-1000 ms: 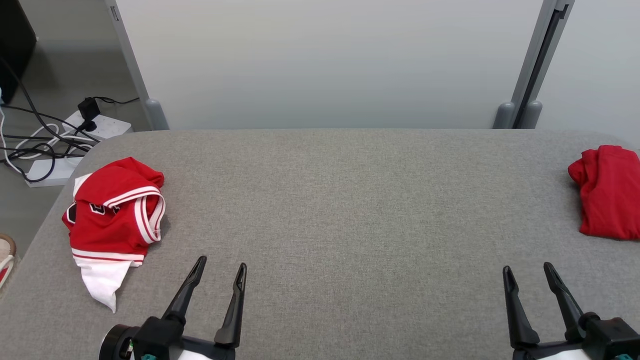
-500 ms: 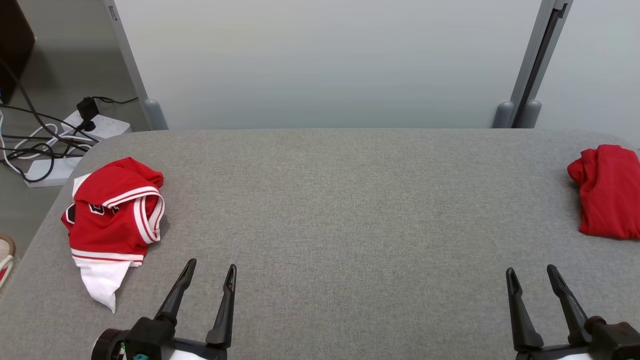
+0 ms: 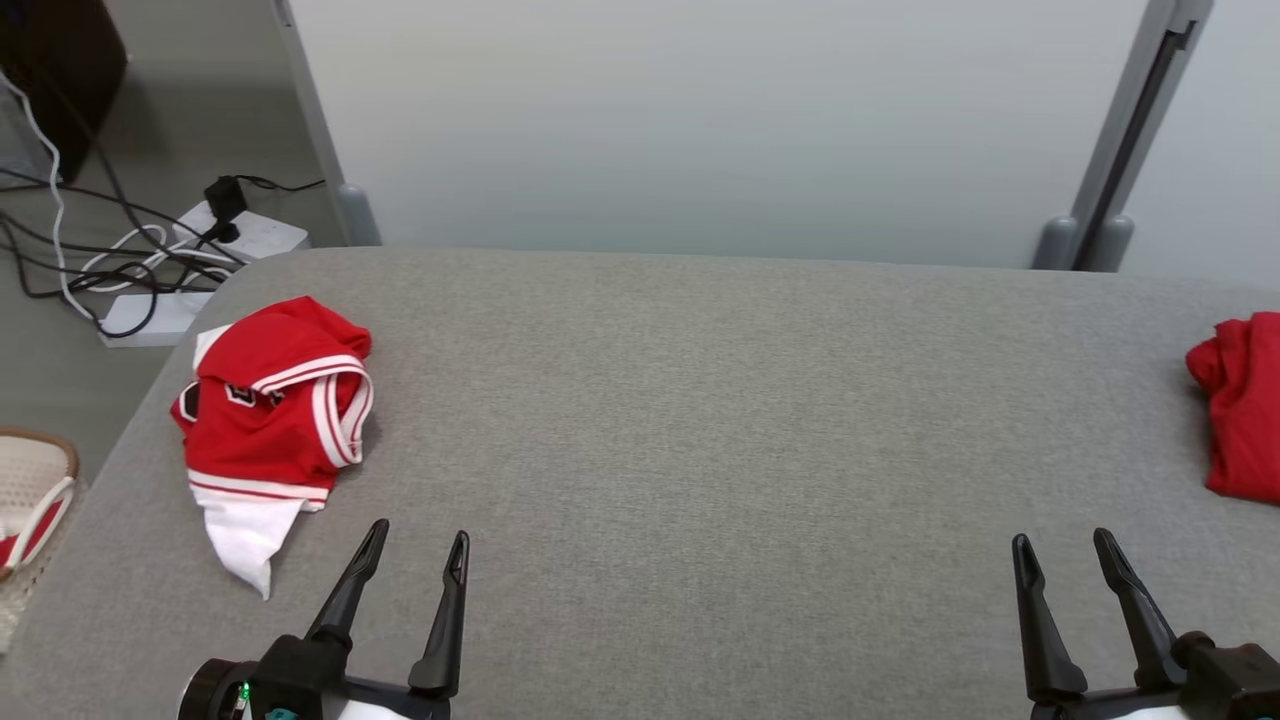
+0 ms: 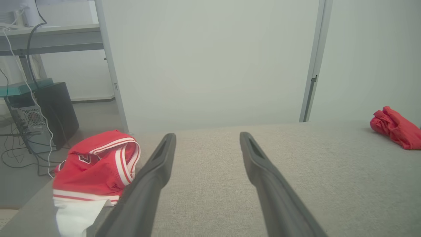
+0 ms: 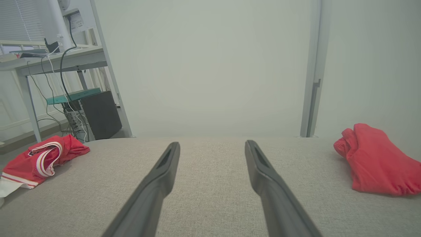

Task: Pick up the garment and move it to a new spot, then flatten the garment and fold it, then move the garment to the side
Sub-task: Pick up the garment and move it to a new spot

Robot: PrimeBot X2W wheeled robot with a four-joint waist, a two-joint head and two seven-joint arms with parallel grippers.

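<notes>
A crumpled red-and-white garment (image 3: 275, 420) is lying near the left edge of the grey tabletop (image 3: 700, 400). Just to its right, the left end effector (image 3: 419, 532) is hovering with its fingers spread, gripping nothing. The right end effector (image 3: 1061, 539) is likewise spread and empty, near a plain red garment (image 3: 1240, 405) lying at the right edge.

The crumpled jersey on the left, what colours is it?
The jersey is red with white stripes; head view shows it best.
</notes>
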